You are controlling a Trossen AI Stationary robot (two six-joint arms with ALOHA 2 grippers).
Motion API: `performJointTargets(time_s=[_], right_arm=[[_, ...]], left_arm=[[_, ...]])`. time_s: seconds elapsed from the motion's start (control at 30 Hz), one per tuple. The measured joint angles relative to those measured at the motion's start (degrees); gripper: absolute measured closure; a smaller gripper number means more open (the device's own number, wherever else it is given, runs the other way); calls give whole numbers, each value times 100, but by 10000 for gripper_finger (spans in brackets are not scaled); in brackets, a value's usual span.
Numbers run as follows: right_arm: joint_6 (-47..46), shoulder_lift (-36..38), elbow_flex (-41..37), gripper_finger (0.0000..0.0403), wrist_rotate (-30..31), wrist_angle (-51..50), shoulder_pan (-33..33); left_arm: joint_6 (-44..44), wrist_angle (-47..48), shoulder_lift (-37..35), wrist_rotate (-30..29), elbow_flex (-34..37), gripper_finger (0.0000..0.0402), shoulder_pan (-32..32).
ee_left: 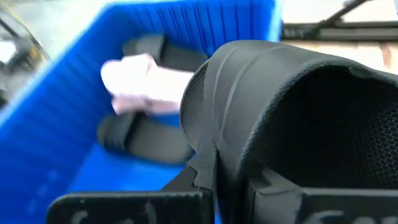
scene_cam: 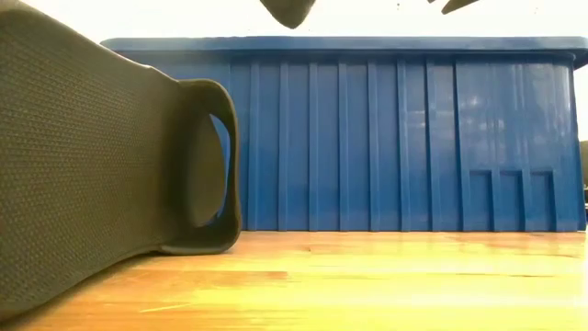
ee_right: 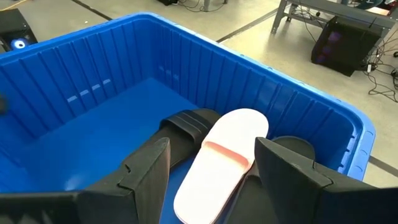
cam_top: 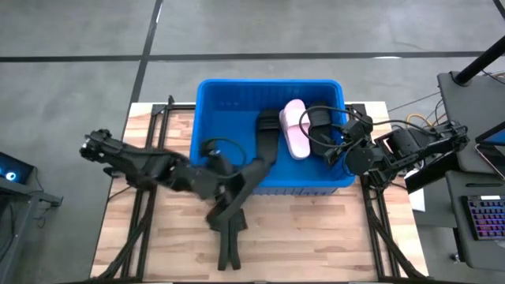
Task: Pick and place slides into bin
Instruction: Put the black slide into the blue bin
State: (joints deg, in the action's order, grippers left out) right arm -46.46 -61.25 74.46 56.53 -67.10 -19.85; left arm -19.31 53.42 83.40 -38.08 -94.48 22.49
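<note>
The blue bin stands on the far half of the wooden table. It holds a pale pink slide with a black slide on one side and another black slide on the other. My left gripper is at the bin's near wall, shut on a black slide whose far end reaches over the wall. My right gripper hovers open and empty over the bin's right part, above the black slide to the right of the pink one. Another black slide lies on the table near the front edge; it fills the left of the low view. My left gripper holds the black slide by the edge beside its wide strap, pinched between the two fingers. It comes from the table's left. The slide is lifted clear of the table, pointing toward the far edge above the bin's near wall. The slide hides most of the contact.
The bin's left half has a bare floor. Bare table lies in front of the bin on the right. A desk with cables and a keyboard stands beyond the table's right edge.
</note>
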Motion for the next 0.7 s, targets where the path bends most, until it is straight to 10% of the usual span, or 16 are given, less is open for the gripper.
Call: performJointTargets(time_s=[0.3,0.7], right_arm=[[20,190,2,179,23,-45,2],[363,878,2,179,361,-121,3]], left_arm=[[1206,-1648,702,-1292,44,400,-1232],[2490,-2111,2096,-1306,-232,400,-2372]])
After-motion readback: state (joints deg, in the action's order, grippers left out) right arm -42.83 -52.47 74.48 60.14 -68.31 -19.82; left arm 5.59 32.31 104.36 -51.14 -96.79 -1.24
